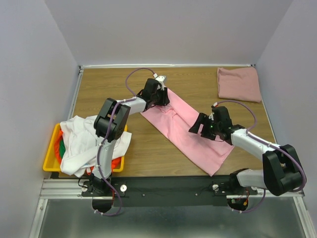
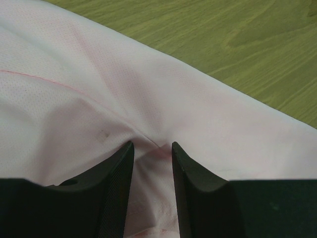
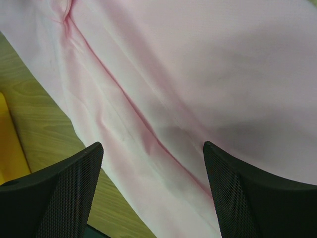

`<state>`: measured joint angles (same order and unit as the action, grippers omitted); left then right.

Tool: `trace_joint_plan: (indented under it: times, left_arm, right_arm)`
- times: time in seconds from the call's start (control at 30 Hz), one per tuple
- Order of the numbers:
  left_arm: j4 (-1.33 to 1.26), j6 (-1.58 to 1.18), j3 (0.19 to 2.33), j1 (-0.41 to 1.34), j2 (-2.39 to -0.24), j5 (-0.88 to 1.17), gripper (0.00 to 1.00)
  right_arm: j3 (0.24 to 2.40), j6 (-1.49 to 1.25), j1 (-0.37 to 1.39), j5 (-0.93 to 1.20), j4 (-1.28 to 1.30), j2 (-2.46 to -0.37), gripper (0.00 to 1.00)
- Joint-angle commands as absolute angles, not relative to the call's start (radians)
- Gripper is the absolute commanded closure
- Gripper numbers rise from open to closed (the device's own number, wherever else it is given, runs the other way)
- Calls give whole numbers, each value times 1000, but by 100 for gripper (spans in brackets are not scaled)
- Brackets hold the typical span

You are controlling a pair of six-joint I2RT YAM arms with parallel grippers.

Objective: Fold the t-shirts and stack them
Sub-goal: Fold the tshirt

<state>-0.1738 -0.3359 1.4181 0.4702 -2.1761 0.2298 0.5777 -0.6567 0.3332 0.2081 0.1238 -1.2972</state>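
Observation:
A bright pink t-shirt (image 1: 183, 131) lies in a long folded strip running diagonally across the wooden table (image 1: 114, 84). My left gripper (image 1: 161, 94) is at its far upper end. In the left wrist view the left gripper (image 2: 152, 145) is part open at a bunched ridge of the pink t-shirt (image 2: 99, 99), with creases running into the fingertips. My right gripper (image 1: 198, 124) hovers over the middle of the strip. In the right wrist view the right gripper (image 3: 153, 146) stands wide open above the pink t-shirt (image 3: 198, 74), holding nothing. A dusty rose t-shirt (image 1: 239, 84) lies folded at the far right corner.
A yellow bin (image 1: 52, 158) at the near left holds a white t-shirt (image 1: 84, 141) draped over its rim, with orange (image 1: 116, 162) and green (image 1: 62, 148) cloth beneath. The yellow bin (image 3: 10, 144) also shows at the left edge of the right wrist view. Grey walls enclose the table.

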Motion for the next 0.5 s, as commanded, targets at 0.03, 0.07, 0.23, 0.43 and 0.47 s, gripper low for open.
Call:
trace_joint_plan:
  times: [0.03,0.07,0.23,0.43,0.47]
  left_arm:
    - [-135,-316,1433,462,-2201,253,56]
    - [-135,-318,1434,462,-2203,253,55]
    - [-133,-316,1430,460,-2184,249,55]
    - [-141,-328,1385,462,-2076,229,55]
    - [-155,-337,1352,462,-2033,224,55]
  right_arm:
    - [558,-692,370,250,147,-1264,12]
    - [555,-698,376,253,147,-1259,12]
    - [552,-706,385,244,166,-1198,12]
    - [578,-681,385,128,227,-1163,12]
    - [578,-678,385,73,233,-1164,11]
